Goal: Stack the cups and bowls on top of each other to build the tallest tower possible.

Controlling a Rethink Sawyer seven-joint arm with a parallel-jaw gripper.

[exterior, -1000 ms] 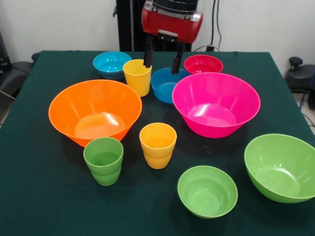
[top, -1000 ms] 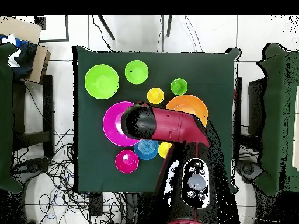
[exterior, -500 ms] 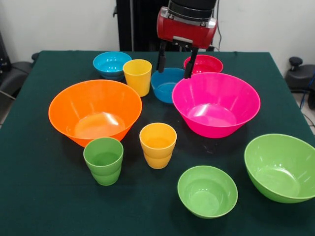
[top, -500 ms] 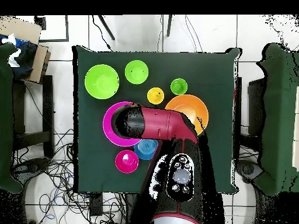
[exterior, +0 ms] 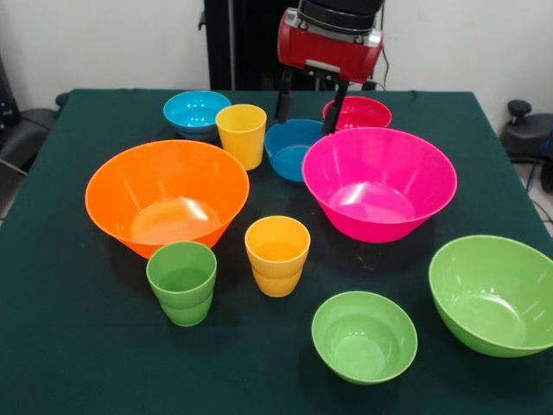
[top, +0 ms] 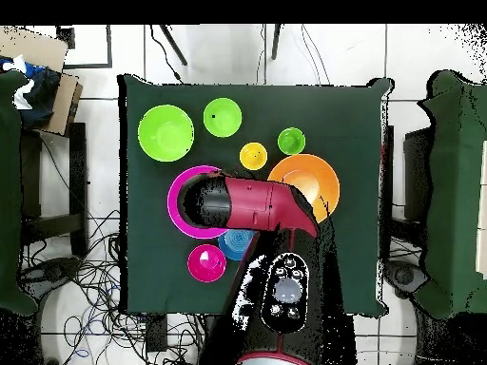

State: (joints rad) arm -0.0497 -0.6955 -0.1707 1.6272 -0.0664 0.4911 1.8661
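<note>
The gripper (exterior: 308, 108) hung open and empty above the rim of the large pink bowl (exterior: 360, 112).

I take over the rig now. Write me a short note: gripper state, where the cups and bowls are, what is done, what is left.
Gripper: open, empty, hanging above the rim of the large pink bowl.
Cups: yellow cup, orange-yellow cup and green cup all stand upright, separate.
Bowls: all seven sit apart on the table, openings up.
Done: nothing stacked.
Left: the whole tower.
</note>
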